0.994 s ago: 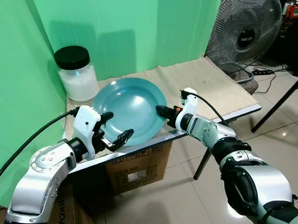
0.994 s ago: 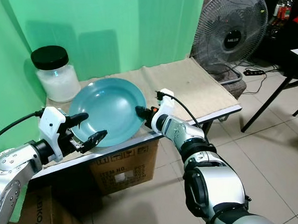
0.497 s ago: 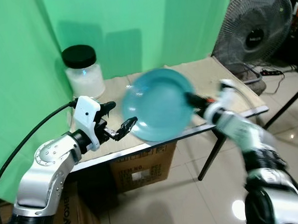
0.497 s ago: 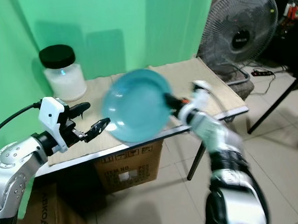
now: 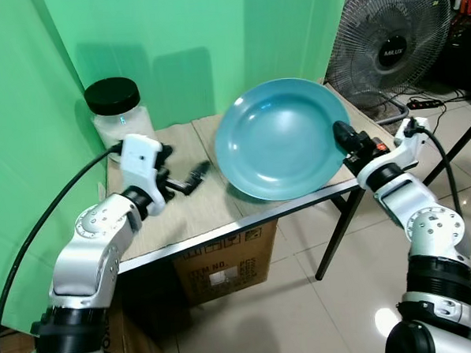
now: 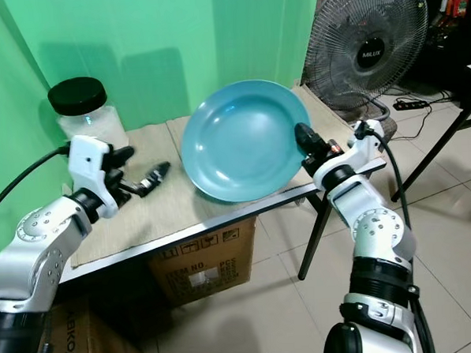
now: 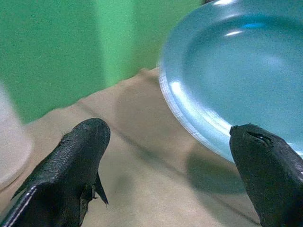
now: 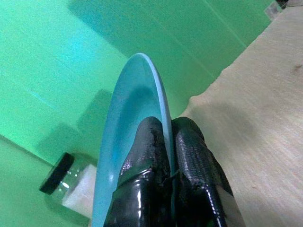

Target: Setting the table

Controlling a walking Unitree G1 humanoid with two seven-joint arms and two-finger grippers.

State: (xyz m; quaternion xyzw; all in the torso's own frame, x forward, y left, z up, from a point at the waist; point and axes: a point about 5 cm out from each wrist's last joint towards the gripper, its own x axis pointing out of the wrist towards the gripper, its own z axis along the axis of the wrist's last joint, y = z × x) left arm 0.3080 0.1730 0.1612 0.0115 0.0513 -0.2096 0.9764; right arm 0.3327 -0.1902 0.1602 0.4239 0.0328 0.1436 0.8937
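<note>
Teal plate (image 5: 279,138) (tilted) | right claw (image 5: 342,133) clamps rim | left claw (image 5: 185,176) spread

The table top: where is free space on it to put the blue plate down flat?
The widest bare patch of the table lies under the blue plate, which the right gripper holds tilted by its rim: from the front edge back to the green backdrop. The left corner is crowded, with the jar and the open left gripper.
</note>
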